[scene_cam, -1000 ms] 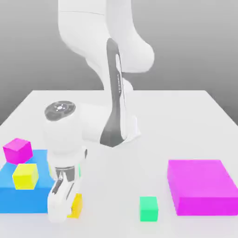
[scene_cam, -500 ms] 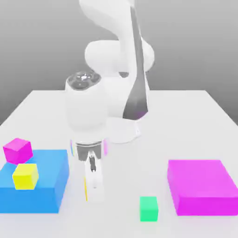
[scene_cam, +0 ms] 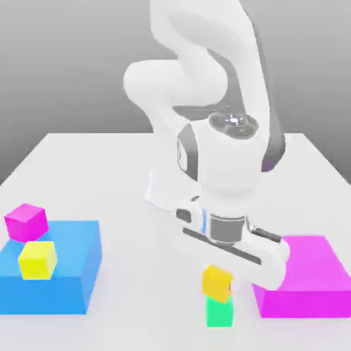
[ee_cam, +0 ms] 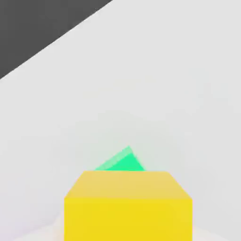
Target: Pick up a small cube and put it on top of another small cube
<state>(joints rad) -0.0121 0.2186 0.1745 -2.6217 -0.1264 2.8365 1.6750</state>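
On green cube (scene_cam: 220,313): yellow cube (scene_cam: 217,284).

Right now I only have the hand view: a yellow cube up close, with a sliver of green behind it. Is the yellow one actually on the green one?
Observer: In the exterior view, the yellow cube sits on top of the green cube, twisted a little relative to it.
Operator: Anything close to the stack?
Observer: The large magenta block lies just to the exterior view's right of it, with a gap between them.
Operator: Where's the other yellow one?
Observer: The second yellow cube rests on the blue block, far over on the exterior view's left.
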